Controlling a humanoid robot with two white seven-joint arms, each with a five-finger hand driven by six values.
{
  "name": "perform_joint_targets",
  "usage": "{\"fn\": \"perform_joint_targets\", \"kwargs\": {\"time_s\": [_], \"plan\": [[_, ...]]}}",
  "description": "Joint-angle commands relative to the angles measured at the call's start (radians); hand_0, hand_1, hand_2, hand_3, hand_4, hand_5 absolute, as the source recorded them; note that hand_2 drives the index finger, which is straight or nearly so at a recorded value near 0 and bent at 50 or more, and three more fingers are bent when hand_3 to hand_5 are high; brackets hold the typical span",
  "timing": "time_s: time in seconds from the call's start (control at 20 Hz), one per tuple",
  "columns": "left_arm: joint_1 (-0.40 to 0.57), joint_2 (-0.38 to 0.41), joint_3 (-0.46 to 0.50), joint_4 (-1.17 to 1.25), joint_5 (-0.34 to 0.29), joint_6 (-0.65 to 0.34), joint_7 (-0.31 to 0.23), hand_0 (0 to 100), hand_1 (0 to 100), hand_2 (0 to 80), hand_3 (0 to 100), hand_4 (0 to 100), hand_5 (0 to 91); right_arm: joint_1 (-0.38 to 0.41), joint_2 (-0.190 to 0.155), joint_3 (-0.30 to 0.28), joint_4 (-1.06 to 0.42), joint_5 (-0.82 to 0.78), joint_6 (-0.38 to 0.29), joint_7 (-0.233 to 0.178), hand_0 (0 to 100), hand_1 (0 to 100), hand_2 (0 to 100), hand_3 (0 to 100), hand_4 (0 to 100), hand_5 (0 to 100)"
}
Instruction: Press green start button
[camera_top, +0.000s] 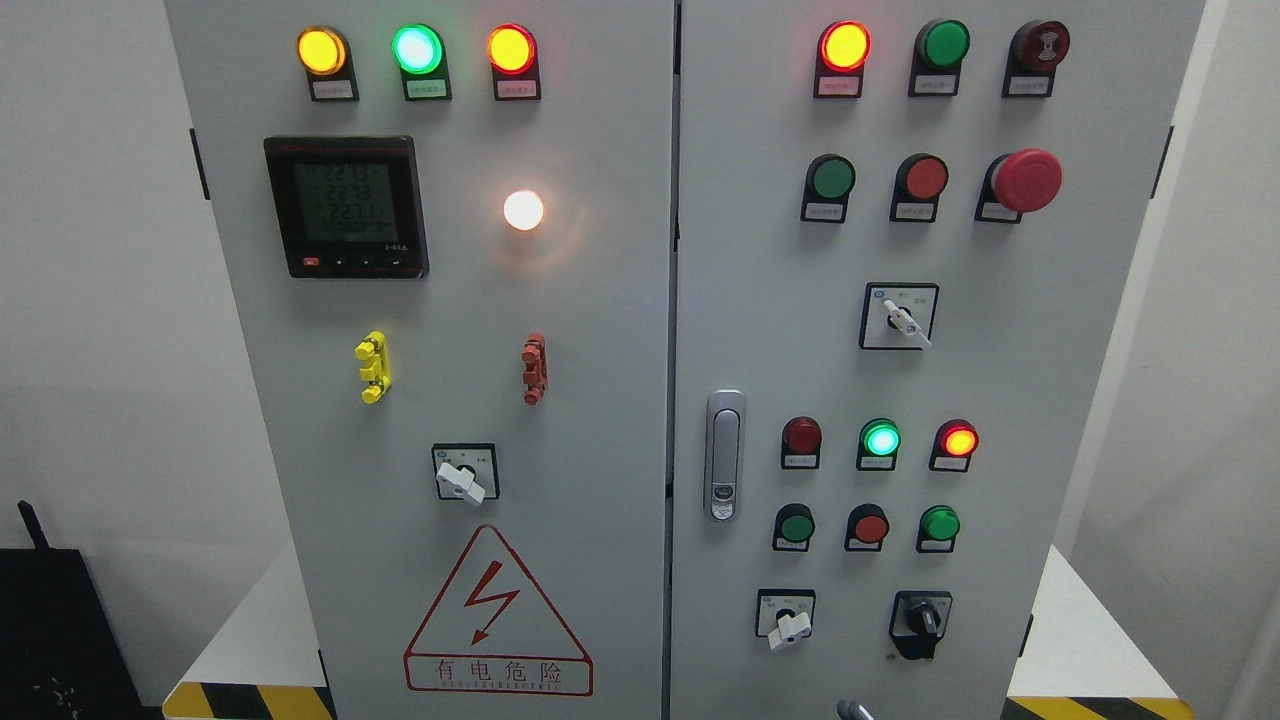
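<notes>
We faced a grey cabinet (600, 300) with two doors that met at a vertical seam in the middle, a latch handle (724, 455) just right of that seam. White wall showed past both outer edges, and a plinth with hazard stripes (250, 700) stuck out below the lower corners. A black object (55, 630) stood at the lower left, well apart from the controls.

On the right door, an unlit green button (833, 178) sat in the second row, just beside a red button (925, 178) and near the red mushroom stop (1027, 180). Two more green buttons (797, 524) lay lower down. The labels were too small for us to tell which was start.

Of the robot we saw only a small grey tip (850, 710) at the bottom edge, right of the middle. We could not tell how that hand was set.
</notes>
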Motion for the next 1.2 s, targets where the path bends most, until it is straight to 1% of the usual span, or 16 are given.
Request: {"fn": "perform_joint_targets", "kwargs": {"time_s": [0.0,0.15,0.25,0.35,0.45,0.7,0.8,0.85,0.9,0.95,1.05,1.15], "plan": [[0.000,0.000,0.000,0.000,0.000,0.000,0.000,12,56,0.0,0,0,0.0,-0.043,0.001,-0.045,0.048,0.139,-0.051,-0.003,14,26,0,15,9,0],[0.000,0.000,0.000,0.000,0.000,0.000,0.000,12,56,0.0,0,0,0.0,-0.064,0.002,-0.048,0.070,0.226,-0.090,-0.006,16,27,0,20,14,0],[0.000,0.000,0.000,0.000,0.000,0.000,0.000,12,56,0.0,0,0,0.0,-0.070,0.001,-0.068,0.079,0.269,-0.107,-0.008,18,27,0,24,18,0],[0.000,0.000,0.000,0.000,0.000,0.000,0.000,12,56,0.0,0,0,0.0,-0.082,0.002,-0.074,0.085,0.304,-0.116,-0.016,18,27,0,26,19,0],[0.000,0.000,0.000,0.000,0.000,0.000,0.000,12,56,0.0,0,0,0.0,-0.098,0.002,-0.075,0.088,0.344,-0.116,-0.043,19,27,0,28,21,0],[0.000,0.000,0.000,0.000,0.000,0.000,0.000,12,56,0.0,0,0,0.0,-0.141,0.004,-0.111,0.100,0.456,-0.124,-0.054,21,28,0,36,28,1],[0.000,0.000,0.000,0.000,0.000,0.000,0.000,12,56,0.0,0,0,0.0,-0.150,0.004,-0.121,0.103,0.511,-0.128,-0.056,24,30,0,45,38,12],[0.000,0.000,0.000,0.000,0.000,0.000,0.000,12,56,0.0,0,0,0.0,-0.155,0.004,-0.124,0.105,0.539,-0.131,-0.062,26,30,0,46,39,14],[0.000,0.000,0.000,0.000,0.000,0.000,0.000,12,56,0.0,0,0,0.0,-0.155,0.004,-0.124,0.105,0.562,-0.133,-0.065,30,30,0,49,43,19],[0.000,0.000,0.000,0.000,0.000,0.000,0.000,12,56,0.0,0,0,0.0,-0.159,0.004,-0.124,0.105,0.587,-0.133,-0.066,34,30,0,50,46,23],[0.000,0.000,0.000,0.000,0.000,0.000,0.000,12,56,0.0,0,0,0.0,-0.178,0.004,-0.128,0.120,0.655,-0.144,-0.069,41,31,0,51,48,26],[0.000,0.000,0.000,0.000,0.000,0.000,0.000,12,56,0.0,0,0,0.0,-0.199,0.005,-0.147,0.140,0.743,-0.163,-0.097,44,31,0,51,49,29]]}}
